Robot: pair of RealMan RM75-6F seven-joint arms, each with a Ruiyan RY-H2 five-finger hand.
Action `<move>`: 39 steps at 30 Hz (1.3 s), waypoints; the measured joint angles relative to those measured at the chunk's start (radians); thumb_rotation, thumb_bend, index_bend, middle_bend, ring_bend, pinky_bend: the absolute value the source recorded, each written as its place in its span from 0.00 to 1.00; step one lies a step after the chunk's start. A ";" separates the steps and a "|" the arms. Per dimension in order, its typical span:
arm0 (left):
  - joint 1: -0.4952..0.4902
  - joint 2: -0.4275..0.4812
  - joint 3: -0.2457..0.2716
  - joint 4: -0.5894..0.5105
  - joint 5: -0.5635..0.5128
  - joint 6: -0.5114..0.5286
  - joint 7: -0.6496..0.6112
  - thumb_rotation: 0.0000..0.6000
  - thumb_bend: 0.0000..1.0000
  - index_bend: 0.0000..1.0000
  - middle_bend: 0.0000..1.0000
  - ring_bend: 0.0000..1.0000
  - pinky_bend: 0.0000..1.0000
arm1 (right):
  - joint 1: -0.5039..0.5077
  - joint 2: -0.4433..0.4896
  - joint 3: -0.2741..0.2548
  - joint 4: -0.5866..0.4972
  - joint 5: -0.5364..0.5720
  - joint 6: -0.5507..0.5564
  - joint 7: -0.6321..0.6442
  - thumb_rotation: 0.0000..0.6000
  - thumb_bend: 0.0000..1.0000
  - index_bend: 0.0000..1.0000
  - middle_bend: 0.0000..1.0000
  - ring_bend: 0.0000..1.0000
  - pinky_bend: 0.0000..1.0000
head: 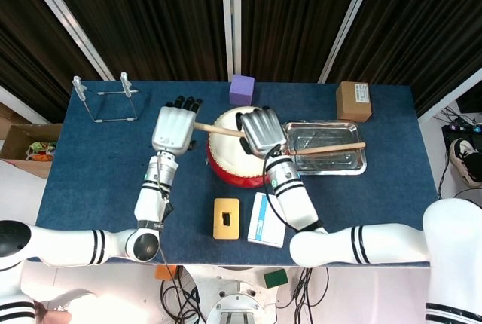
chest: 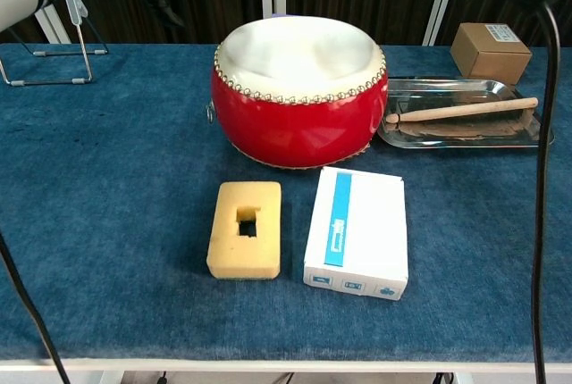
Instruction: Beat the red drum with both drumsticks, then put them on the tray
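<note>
We take the red drum (head: 239,152) as our landmark on the blue surface (head: 98,166); one drumstick (head: 328,148) already lies across the tray (head: 354,166), which sits just right of the drum, its long axis running left to right. The other drumstick (head: 218,130) hangs above the drum's back-left rim, its long axis pointing from there toward the tray. It runs between both robot hands; the left robot hand (head: 172,128) hovers left of the drum with fingers spread, and the right robot hand (head: 262,131) sits over the drum's right half, nearer the tray; the right one grips the stick. We judge the right should carry it rightward.
</note>
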 measured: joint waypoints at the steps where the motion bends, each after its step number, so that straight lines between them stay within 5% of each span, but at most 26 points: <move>1: 0.006 0.006 0.000 -0.001 -0.001 0.000 -0.006 1.00 0.06 0.20 0.19 0.17 0.36 | -0.005 0.006 -0.004 -0.006 -0.003 -0.001 0.001 1.00 0.51 0.81 0.69 0.46 0.43; 13: 0.096 0.099 -0.003 -0.013 -0.007 0.003 -0.120 1.00 0.06 0.19 0.17 0.15 0.33 | -0.134 0.177 -0.112 -0.127 -0.115 -0.008 0.034 1.00 0.51 0.83 0.70 0.46 0.43; 23: 0.237 0.194 0.033 -0.033 0.059 0.015 -0.307 1.00 0.06 0.19 0.17 0.15 0.33 | -0.371 0.417 -0.283 -0.191 -0.332 -0.003 0.186 1.00 0.51 0.85 0.71 0.46 0.43; 31: 0.349 0.237 0.056 -0.028 0.153 0.043 -0.477 1.00 0.06 0.19 0.17 0.15 0.33 | -0.502 0.512 -0.383 -0.080 -0.444 -0.080 0.328 1.00 0.51 0.85 0.71 0.47 0.43; 39: 0.391 0.245 0.055 -0.010 0.186 0.037 -0.518 1.00 0.06 0.19 0.17 0.15 0.33 | -0.511 0.425 -0.407 0.116 -0.478 -0.254 0.351 1.00 0.52 0.85 0.71 0.46 0.42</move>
